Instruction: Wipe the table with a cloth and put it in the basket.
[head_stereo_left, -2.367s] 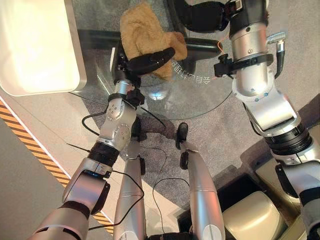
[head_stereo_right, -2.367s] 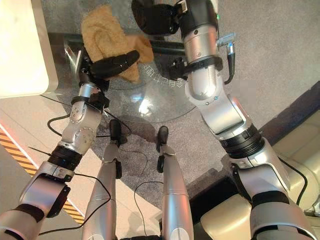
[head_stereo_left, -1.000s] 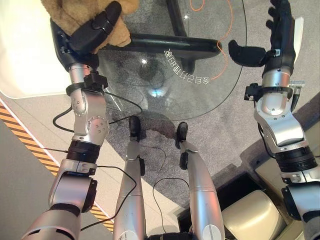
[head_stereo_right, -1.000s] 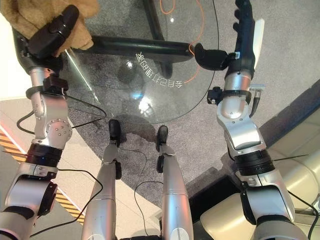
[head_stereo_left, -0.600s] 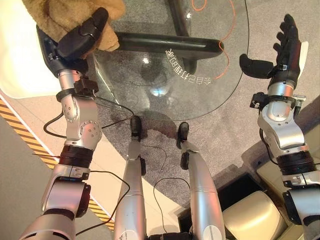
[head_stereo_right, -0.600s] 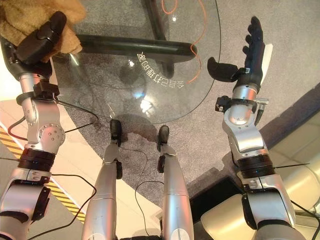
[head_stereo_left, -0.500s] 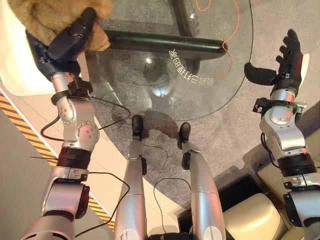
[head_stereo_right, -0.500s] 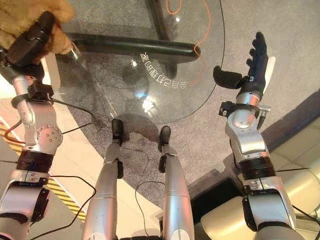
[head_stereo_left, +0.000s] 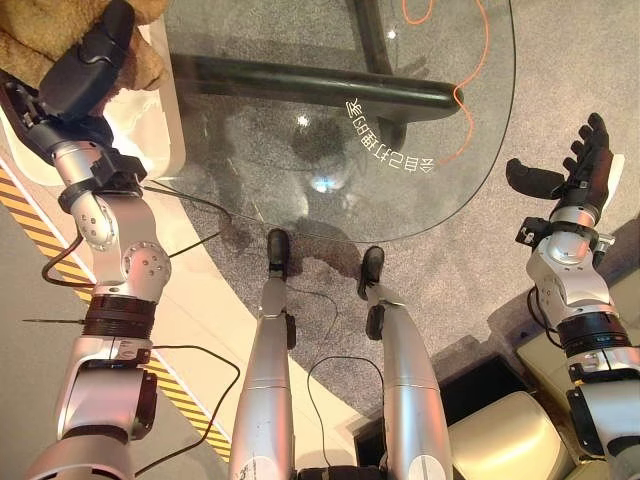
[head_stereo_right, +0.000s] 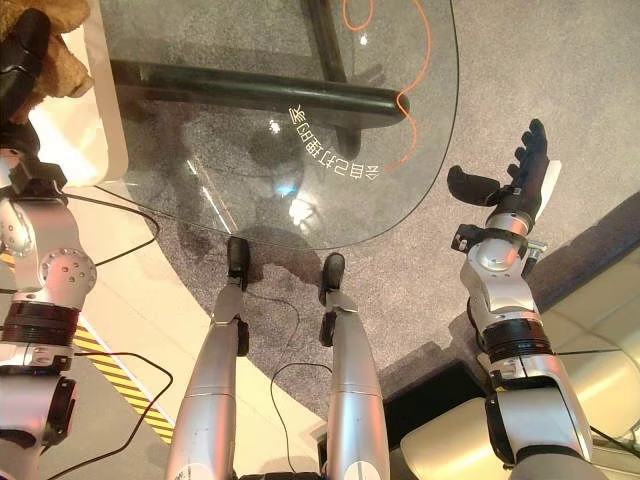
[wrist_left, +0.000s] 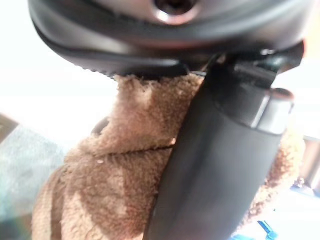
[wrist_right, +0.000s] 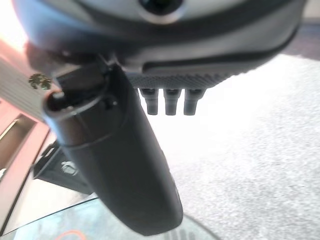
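- Left wrist view: the left hand (wrist_left: 220, 150) has its thumb pressed across the brown fluffy cloth (wrist_left: 115, 190), pinching it against the palm; the cloth bunches under the thumb and hangs out on both sides of it.
- From the left eye view, that hand (head_stereo_left: 85, 75) is raised at the far left with the cloth (head_stereo_left: 35, 35) bulging out above and beyond the fingers.
- Below the fingers and cloth lies the rim of a white basket (head_stereo_left: 165, 120); the cloth seems to hang over the basket, though whether it touches it is hard to tell.
- The glass table (head_stereo_left: 330, 130) lies to the thumb side of the left hand, its bare round top showing the dark frame beneath.
- The right hand (head_stereo_left: 580, 175) is held up past the table's right edge, over grey carpet (head_stereo_left: 560, 60), fingers straight and slightly spread, thumb sticking out toward the table, holding nothing.
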